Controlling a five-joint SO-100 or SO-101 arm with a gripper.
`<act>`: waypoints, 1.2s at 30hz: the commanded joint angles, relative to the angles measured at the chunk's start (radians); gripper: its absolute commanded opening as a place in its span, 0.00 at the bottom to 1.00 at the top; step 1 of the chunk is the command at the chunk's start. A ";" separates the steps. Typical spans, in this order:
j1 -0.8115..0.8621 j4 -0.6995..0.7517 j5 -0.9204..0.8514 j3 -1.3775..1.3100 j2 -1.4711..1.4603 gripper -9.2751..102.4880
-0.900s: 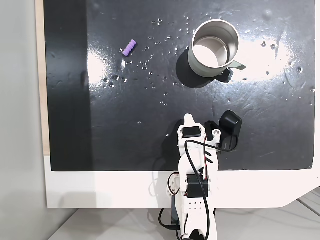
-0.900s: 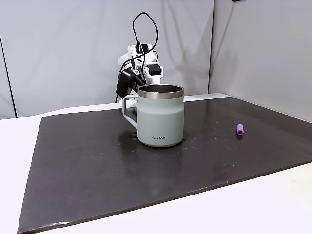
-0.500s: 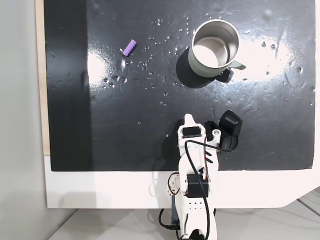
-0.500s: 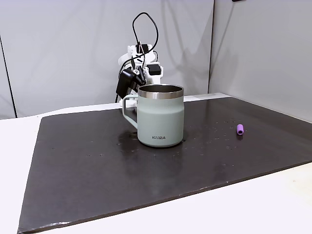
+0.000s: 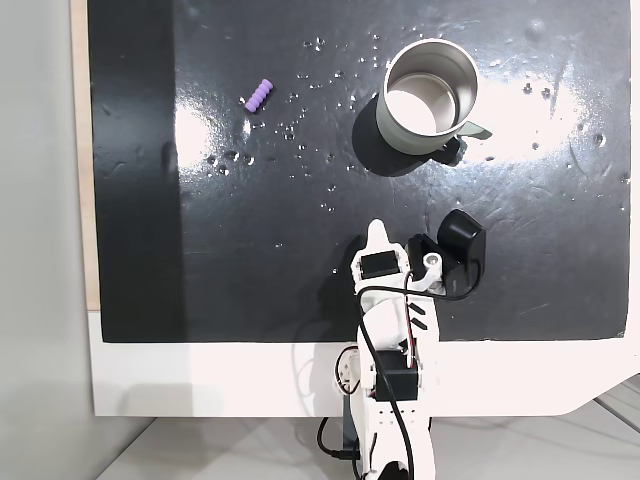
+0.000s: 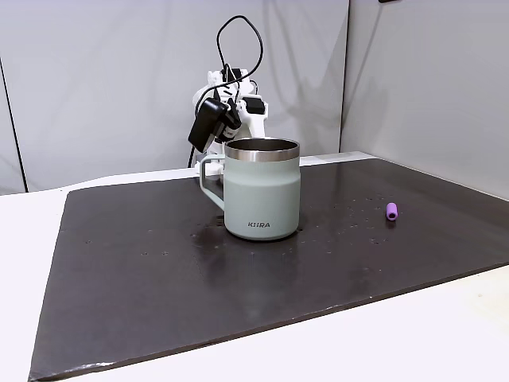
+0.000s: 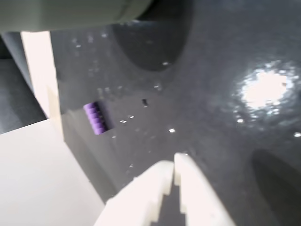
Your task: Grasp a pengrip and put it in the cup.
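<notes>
- Wrist view, from left to right: a pale strip of board edge, then the purple pengrip [image 7: 95,118] lying on the dark mat [image 7: 211,70], then a bright glare patch on the mat far to the right.
- At the bottom of that wrist view the gripper [image 7: 175,162] shows its two white fingertips pressed together, nothing between them, hanging over bare mat well apart from the pengrip.
- Along the top edge of the wrist view sits the blurred grey-green side of the cup [image 7: 70,12], with its round shadow on the mat just beside it.
- From above, a fixed view gives the whole layout: the pengrip [image 5: 260,95] lies upper left on the mat [image 5: 250,250], the cup [image 5: 430,95] stands upright upper right, well apart from it, and the arm [image 5: 390,300] reaches in from the bottom edge.
- That top view looks straight into the cup's pale inside and catches its small handle at lower right, plus water droplets scattered between pengrip and cup.
- Seen from the side, a fixed view reverses the order: the cup [image 6: 261,189] stands in the middle with its handle to the left, and the pengrip [image 6: 391,211] lies far right.
- In that side view the arm [image 6: 227,111] rises behind the cup, whose rim hides its lower part.
</notes>
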 commanded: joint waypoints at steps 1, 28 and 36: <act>-0.058 0.006 -0.015 -0.141 -0.046 0.08; -0.244 0.238 0.011 -1.471 -1.404 0.08; -0.347 0.282 0.029 -1.649 -1.580 0.10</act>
